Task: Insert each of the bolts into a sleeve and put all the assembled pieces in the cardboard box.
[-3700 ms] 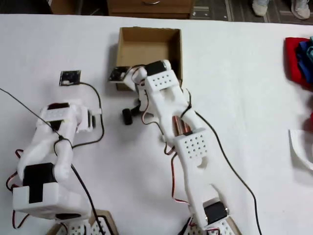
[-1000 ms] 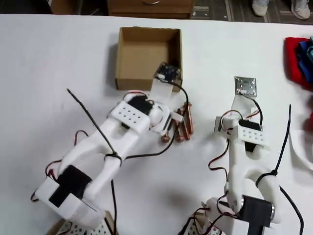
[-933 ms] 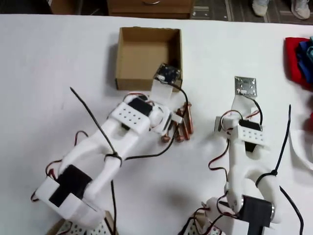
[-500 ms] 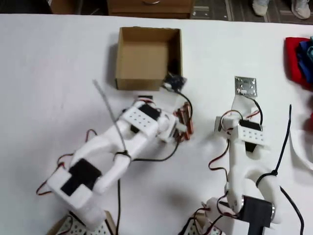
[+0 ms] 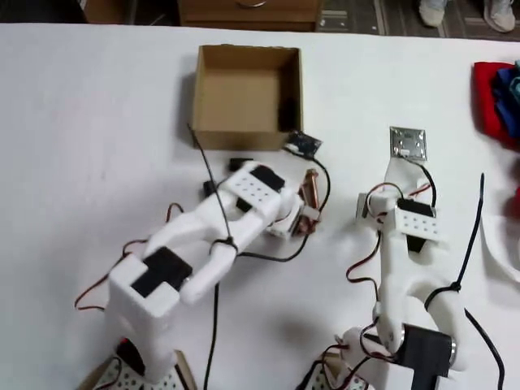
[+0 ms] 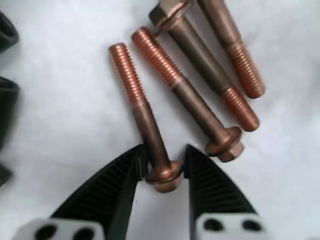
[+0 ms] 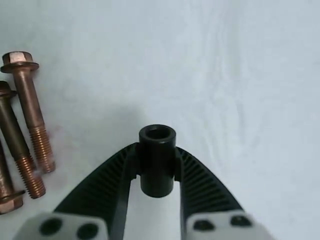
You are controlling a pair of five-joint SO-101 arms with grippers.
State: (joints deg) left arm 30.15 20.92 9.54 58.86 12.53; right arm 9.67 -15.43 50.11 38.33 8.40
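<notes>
Several copper bolts (image 6: 200, 95) lie side by side on the white table, to the right of the cardboard box's (image 5: 236, 138) front wall. My left gripper (image 6: 164, 155) is down among them, open around the bolt (image 6: 145, 115) at one end of the row, its fingers on either side of the head. In the high view the left gripper (image 5: 302, 213) is at the bolts (image 5: 309, 188). My right gripper (image 7: 157, 150) is shut on an upright black sleeve (image 7: 157, 160), right of the bolts (image 7: 27, 110). More black sleeves (image 5: 213, 188) lie beside the left arm.
The right arm (image 5: 410, 236) stands right of the bolts. Red cloth (image 5: 497, 93) and a white object (image 5: 500, 244) lie at the table's right edge. Cables trail from both arms. Open tabletop stretches to the left of the box.
Over the last second the left arm swung right and away from the box's corner, settling its gripper onto the bolts. The right arm has kept still.
</notes>
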